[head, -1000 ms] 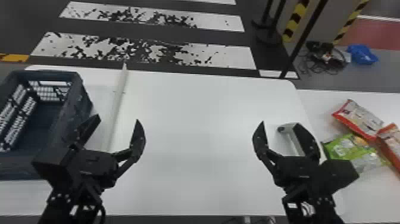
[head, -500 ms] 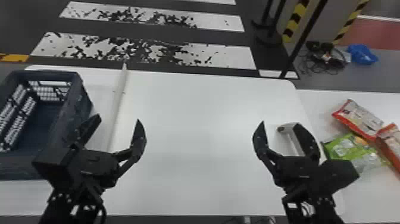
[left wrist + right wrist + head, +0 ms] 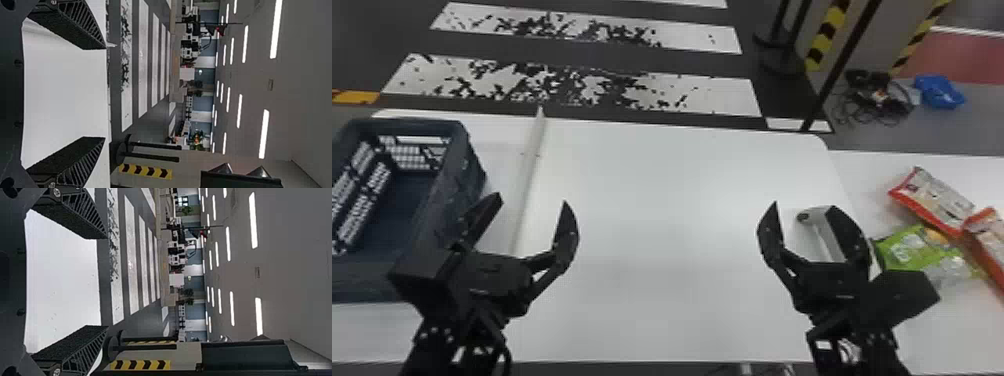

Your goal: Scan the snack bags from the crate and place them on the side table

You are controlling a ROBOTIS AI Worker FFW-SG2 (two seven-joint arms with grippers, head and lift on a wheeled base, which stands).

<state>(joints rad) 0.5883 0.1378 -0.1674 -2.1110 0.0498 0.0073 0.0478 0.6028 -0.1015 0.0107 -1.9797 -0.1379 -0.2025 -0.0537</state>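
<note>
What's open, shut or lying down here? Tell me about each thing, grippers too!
Left gripper: open, empty
Right gripper: open, empty
Crate: upright, open-topped
Green snack bag: lying down
Red-and-white snack bag: lying down
Orange-and-white snack bag: lying down, partly cut off
White tool: partly behind the right gripper; on or off, can't tell

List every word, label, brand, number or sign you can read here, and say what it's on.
No word, brand or number can be read.
Red bag, green bag, orange bag: print too small to read.
Left claw, right claw: a pale mark on each body, too small to read.
Striped panel: yellow and black bands, no lettering I can make out.
</note>
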